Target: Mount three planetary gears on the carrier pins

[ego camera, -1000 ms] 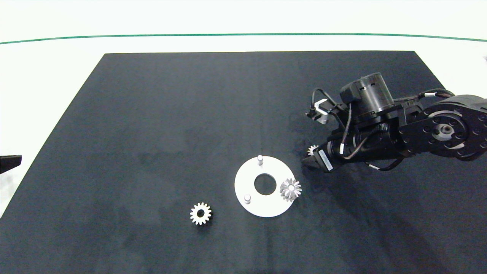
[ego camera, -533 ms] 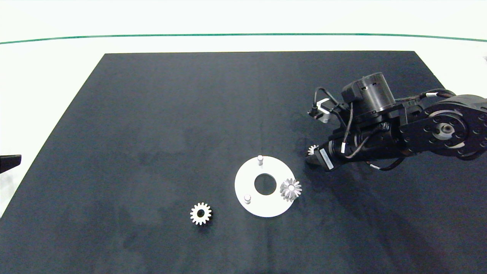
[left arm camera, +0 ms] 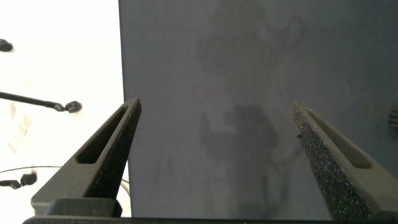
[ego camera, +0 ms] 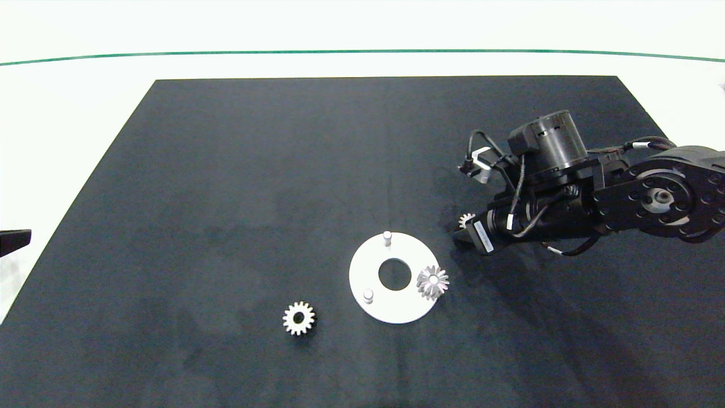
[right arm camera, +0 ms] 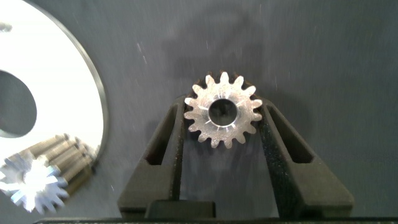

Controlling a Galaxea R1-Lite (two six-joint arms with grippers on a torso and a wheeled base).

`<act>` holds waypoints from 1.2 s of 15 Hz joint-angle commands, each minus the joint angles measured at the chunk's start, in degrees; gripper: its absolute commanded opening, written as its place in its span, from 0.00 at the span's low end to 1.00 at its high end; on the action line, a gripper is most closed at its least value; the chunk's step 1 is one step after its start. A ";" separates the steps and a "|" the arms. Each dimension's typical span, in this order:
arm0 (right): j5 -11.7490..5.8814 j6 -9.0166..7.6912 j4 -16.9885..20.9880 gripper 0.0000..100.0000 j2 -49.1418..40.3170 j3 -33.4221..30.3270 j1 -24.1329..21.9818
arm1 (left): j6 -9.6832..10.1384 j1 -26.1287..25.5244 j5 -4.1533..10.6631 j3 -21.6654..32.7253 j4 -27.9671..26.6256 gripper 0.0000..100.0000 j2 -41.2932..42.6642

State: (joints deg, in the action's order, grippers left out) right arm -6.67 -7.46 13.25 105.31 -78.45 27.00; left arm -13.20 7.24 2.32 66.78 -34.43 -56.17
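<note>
A white ring-shaped disc (ego camera: 374,266) lies on the black mat. Two of its carrier pins (ego camera: 387,237) (ego camera: 368,295) are bare. One silvery planetary gear (ego camera: 433,281) sits on the third pin, at the disc's right edge. A second gear (ego camera: 298,318) lies flat on the mat, left of the disc. My right gripper (ego camera: 461,229) is just right of the disc's far side, shut on a third gear (right arm camera: 222,112), which is held flat between its fingers (right arm camera: 171,140). The disc (right arm camera: 62,74) and the mounted gear (right arm camera: 37,177) also show in the right wrist view. At the mat's left edge, my left gripper (left arm camera: 216,106) hangs open around nothing.
The black mat (ego camera: 255,170) covers most of a white table. A green line (ego camera: 226,54) runs along the table's far side. Only the tip of the left arm (ego camera: 14,241) shows at the left edge of the head view.
My right gripper, with the gear in its fingers, has shifted very slightly toward the far side. The disc, the other two gears and the left arm have not moved.
</note>
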 commanded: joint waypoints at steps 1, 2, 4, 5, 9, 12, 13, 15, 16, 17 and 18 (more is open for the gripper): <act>-0.01 -0.10 -1.03 0.36 -0.11 0.84 0.07 | -0.07 -0.03 0.06 0.02 -0.20 1.00 0.28; -0.01 -0.10 -1.21 0.33 -0.29 1.19 0.07 | -0.07 -0.03 0.06 0.02 -0.20 1.00 0.28; -0.19 -0.19 -1.30 0.30 -1.43 1.98 0.86 | -0.16 -0.03 0.06 0.02 -0.20 1.00 0.28; -0.19 -0.10 -1.21 0.27 -2.66 2.07 2.00 | -0.07 -0.03 0.06 0.02 -0.20 1.00 0.28; -0.63 -0.45 -1.12 0.25 -6.00 1.10 8.86 | -0.07 -0.03 0.06 0.02 -0.29 1.00 0.36; -0.71 -0.27 -0.95 0.25 -3.45 -3.20 12.64 | -0.07 -0.03 0.06 -0.07 -0.20 1.00 0.45; -0.71 -0.19 -0.95 0.25 -1.52 -4.96 13.16 | -0.07 -0.03 0.06 -0.07 -0.20 1.00 0.45; -0.71 1.04 -0.86 0.25 2.09 -8.30 14.39 | -0.07 -0.03 0.06 0.02 -0.20 1.00 0.36; -0.80 1.48 -0.77 0.25 3.58 -9.80 14.92 | -0.07 -0.03 0.06 0.02 -0.20 1.00 0.45; -0.80 1.75 -0.77 0.25 4.81 -11.03 15.54 | -0.16 -0.03 0.06 -0.07 -0.20 1.00 0.36; -0.89 1.75 -0.77 0.25 5.69 -11.73 15.98 | -0.07 -0.03 0.06 -0.07 -0.20 1.00 0.36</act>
State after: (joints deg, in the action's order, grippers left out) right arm -7.49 -5.75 12.46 108.18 -88.87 42.25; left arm -13.20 7.19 2.34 66.76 -34.45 -55.72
